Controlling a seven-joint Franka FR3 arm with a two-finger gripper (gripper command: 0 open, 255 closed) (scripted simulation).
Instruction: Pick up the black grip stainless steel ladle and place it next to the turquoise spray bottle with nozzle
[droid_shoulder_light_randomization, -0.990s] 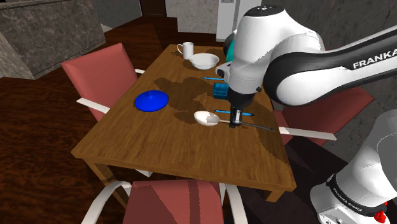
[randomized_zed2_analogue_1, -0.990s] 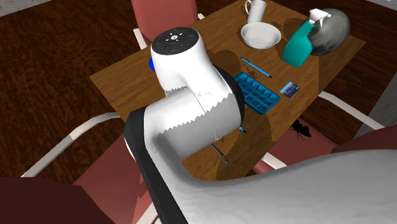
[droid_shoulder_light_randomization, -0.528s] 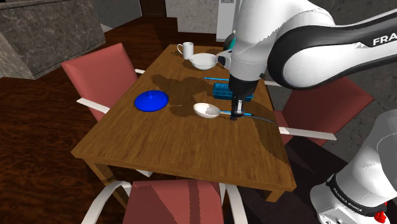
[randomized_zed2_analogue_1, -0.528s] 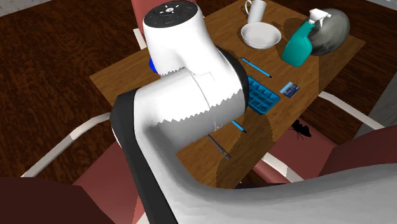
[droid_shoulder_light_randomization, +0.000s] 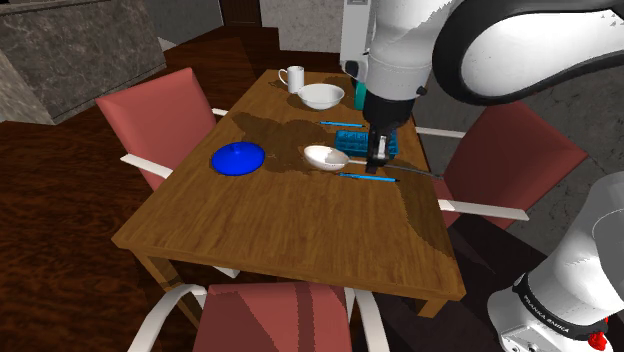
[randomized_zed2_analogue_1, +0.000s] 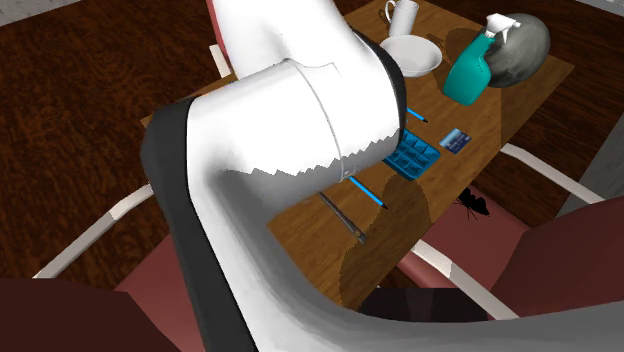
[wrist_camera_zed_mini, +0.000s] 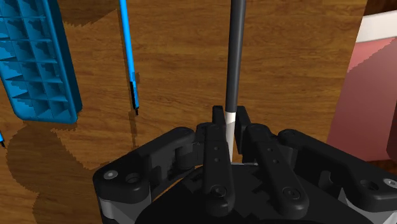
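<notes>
The jaws are clamped shut on the ladle (wrist_camera_zed_mini: 233, 76). They pinch it right where the pale steel shank meets the black grip, one of the fingers (wrist_camera_zed_mini: 216, 149) on each side and no gap we can spot. In the shoulder view the ladle's bowl (droid_shoulder_light_randomization: 325, 157) sticks out to the left of the jaws and the grip runs off to the right, so the long axis lies crosswise to the arm. It hangs low over the middle of the wooden surface (droid_shoulder_light_randomization: 280, 220). It looks to us like it's just clear of the wood, but we honestly can't tell for sure.

What the next move hangs on is where the turquoise spray bottle (randomized_zed2_analogue_1: 468, 75) sits. It's up at the far end of the surface, away from the stand, just beside the white bowl (randomized_zed2_analogue_1: 412, 55). From the jaws it's well apart, with the blue ice tray (randomized_zed2_analogue_1: 415, 155) and a blue pen (randomized_zed2_analogue_1: 368, 192) lying between. Our read is that the carry has to go away from the stand toward that far end.

The ladle is long and sits sideways to that path, so we'd guess the ends are what to watch. The bowl end could swing toward the white bowl, or the grip end could clip the bottle on the way down. A drop spot on the open wood beside the bottle looks like the safer bet to us.
</notes>
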